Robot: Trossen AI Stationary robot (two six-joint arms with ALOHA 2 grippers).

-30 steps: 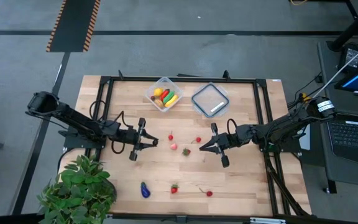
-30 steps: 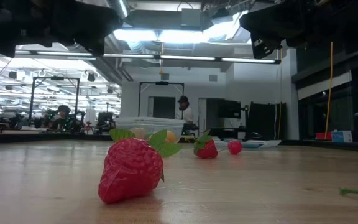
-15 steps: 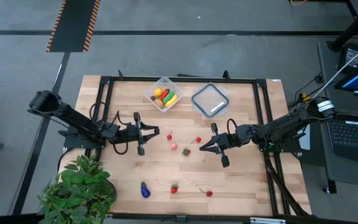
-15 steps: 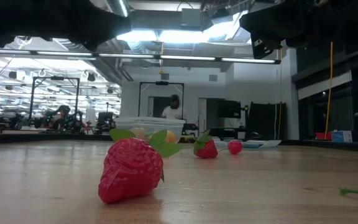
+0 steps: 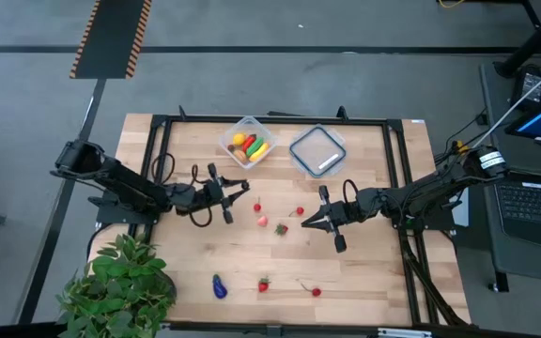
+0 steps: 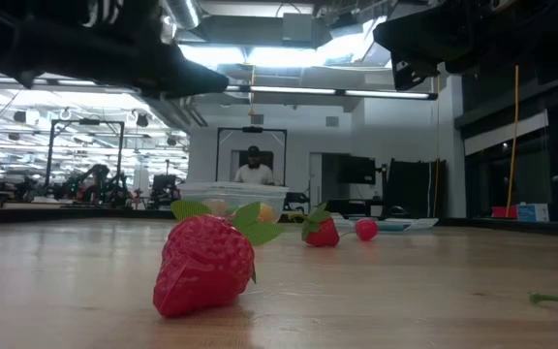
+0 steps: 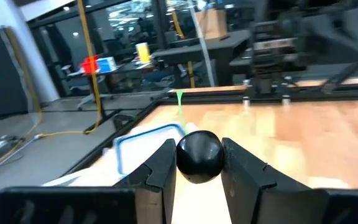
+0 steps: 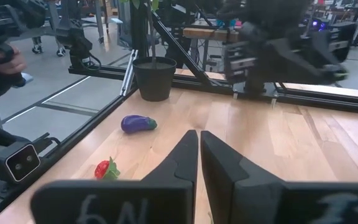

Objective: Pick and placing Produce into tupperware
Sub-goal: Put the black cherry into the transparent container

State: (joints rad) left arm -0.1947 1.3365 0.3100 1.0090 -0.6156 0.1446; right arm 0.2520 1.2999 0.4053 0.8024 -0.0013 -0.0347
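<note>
The clear tupperware (image 5: pixel 248 142) stands near the table's far edge with yellow, red, green and orange pieces in it. Loose produce lies mid-table: red pieces (image 5: pixel 257 206), strawberries (image 5: pixel 281 228) (image 6: pixel 204 264), a purple eggplant (image 5: pixel 219 286) (image 8: pixel 138 124) and a cherry (image 5: pixel 316 291) near the near edge. My left gripper (image 5: pixel 239 188) (image 7: pixel 199 158) is left of the red pieces, pointing right and a little toward the far edge, shut on a small dark round piece. My right gripper (image 5: pixel 305 223) (image 8: pixel 199 140) is shut and empty, just right of the strawberries. My left gripper pinches the dark round piece (image 7: pixel 199 155) between its two fingers (image 7: pixel 161 167), one on each side of the ball. A thin green stem (image 7: pixel 180 102) stands up from the piece. It is lifted clear of the table.
The flat grey lid (image 5: pixel 316 151) with a white label lies right of the tub. A black frame rail (image 5: pixel 270 120) runs round the tabletop. A potted plant (image 5: pixel 120 282) stands at the near left corner. The eggplant, a strawberry and a cherry lie between the two grippers and the near edge.
My left gripper has moved toward the table's far edge and a little right, turning its fingers toward that edge, still shut on the dark piece. My right arm has kept still. A person in the room behind has walked left.
</note>
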